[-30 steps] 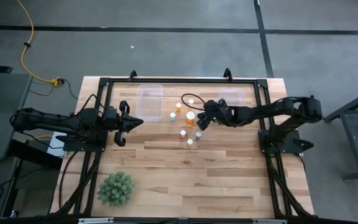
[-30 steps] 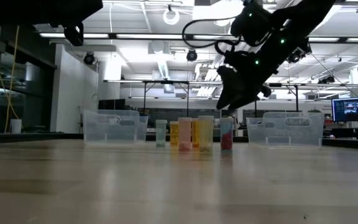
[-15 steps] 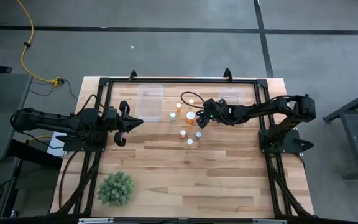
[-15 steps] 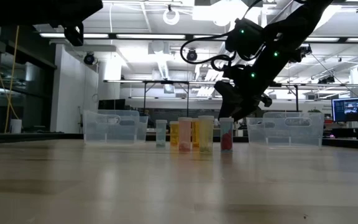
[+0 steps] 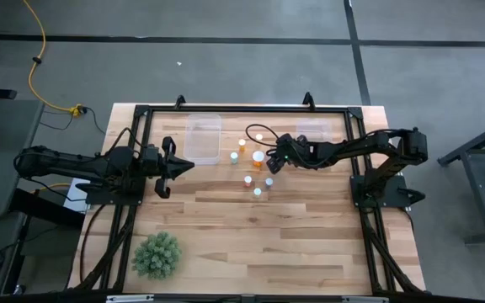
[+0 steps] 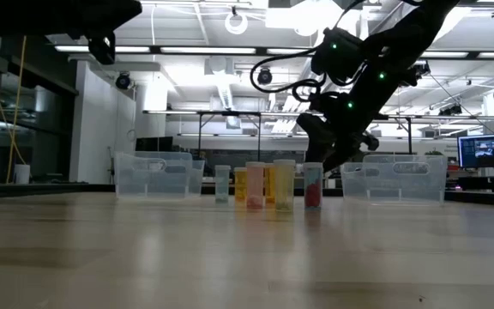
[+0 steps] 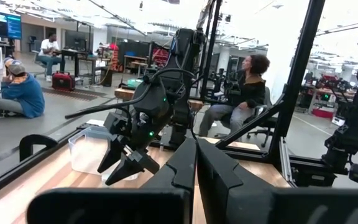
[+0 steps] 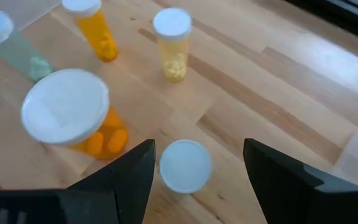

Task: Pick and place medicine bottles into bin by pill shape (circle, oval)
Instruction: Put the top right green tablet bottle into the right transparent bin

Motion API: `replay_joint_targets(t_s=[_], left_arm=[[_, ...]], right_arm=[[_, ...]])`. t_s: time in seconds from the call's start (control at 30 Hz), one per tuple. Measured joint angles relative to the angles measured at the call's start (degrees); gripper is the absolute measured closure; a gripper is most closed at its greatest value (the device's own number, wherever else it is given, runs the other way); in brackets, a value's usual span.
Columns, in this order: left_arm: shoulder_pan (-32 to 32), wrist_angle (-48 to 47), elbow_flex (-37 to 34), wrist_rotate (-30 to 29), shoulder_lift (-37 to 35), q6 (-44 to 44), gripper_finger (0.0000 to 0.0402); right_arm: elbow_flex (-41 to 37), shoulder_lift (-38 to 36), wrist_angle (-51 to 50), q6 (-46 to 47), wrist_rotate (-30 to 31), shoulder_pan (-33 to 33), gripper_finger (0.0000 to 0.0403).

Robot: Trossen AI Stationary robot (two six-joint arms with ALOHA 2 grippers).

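Sorting is judged barely begun: both bins point(image 5: 203, 137) look empty, and the bottles point(image 5: 258, 156) stand clustered mid-table between them. The right gripper point(image 8: 193, 163), fingers spread, hangs over a white-capped bottle point(image 8: 185, 165), upright with its long axis vertical. The left gripper point(image 5: 172, 166) waits pressed together near the left bin.

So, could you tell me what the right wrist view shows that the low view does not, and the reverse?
Only the right wrist view shows the white caps from above, the pills inside the large orange bottle, and the right gripper open astride a white-capped bottle. Only the low view shows two clear bins behind the row of bottles and the right arm coming down from above. Both show the bottles upright on the wooden table.
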Motion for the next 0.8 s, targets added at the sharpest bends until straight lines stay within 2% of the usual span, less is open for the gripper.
replay_joint_targets(t_s=[0.33,0.8], left_arm=[[0.0,0.0,0.0,0.0,0.0,0.0,0.0397],[0.0,0.0,0.0,0.0,0.0,0.0,0.0397]], right_arm=[[0.0,0.0,-0.1,0.0,-2.1,0.0,0.017],[0.0,0.0,-0.3,-0.1,-2.1,0.0,0.027]])
